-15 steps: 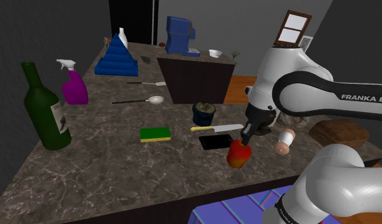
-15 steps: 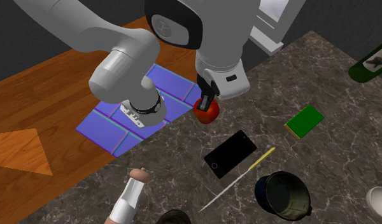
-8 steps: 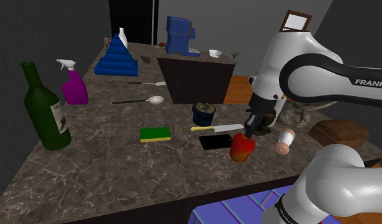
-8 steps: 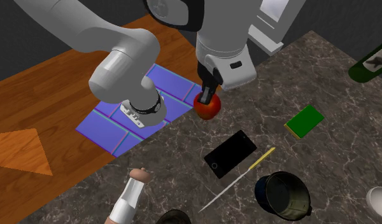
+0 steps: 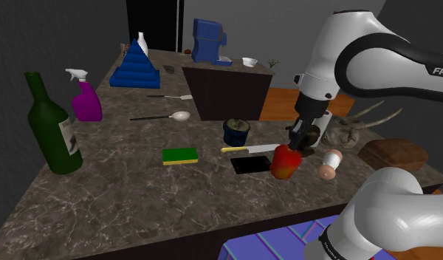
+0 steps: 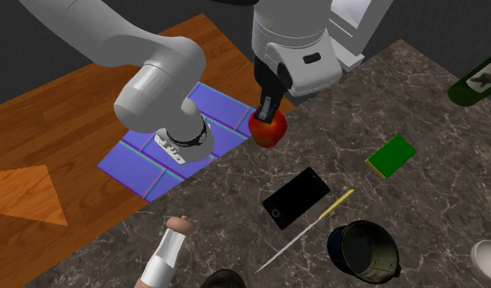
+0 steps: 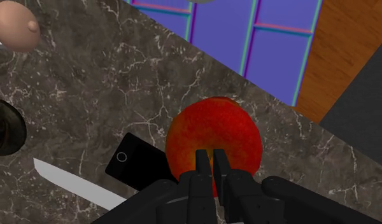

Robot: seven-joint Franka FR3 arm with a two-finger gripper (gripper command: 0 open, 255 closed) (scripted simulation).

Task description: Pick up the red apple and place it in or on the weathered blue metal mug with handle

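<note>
My end effector [image 7: 209,156] is closed down to a very narrow pinch on the top of the red apple [image 7: 212,137]. The two fingers [image 7: 200,167] stand almost together, with only a sliver of red between them. In the shoulder view the apple [image 5: 284,162] hangs directly under my end effector [image 5: 295,140] and seems to sit clear of the dark marbled worktop [image 5: 139,192], near its edge, just beside the black phone [image 5: 249,164].

I judge the apple to be rigid and fairly hefty for its size, with a smooth, rounded skin that gives the pads little to bite on. A hold this small and this high could let it swing or slip out if I move sharply. A grip across the widest part would be safer. With the one I have, slow and level travel is the sensible course.

In the second exterior view, the phone [image 6: 295,197] comes first beyond the apple [image 6: 268,128], then the yellow-handled knife [image 6: 305,233], then the dark blue mug [image 6: 365,249], which stands upright with its mouth open. In the shoulder view the mug [image 5: 237,131] stands just behind the knife [image 5: 246,148]. The apple looks close to the width of the mug's mouth, so it may rest on the rim.
</note>
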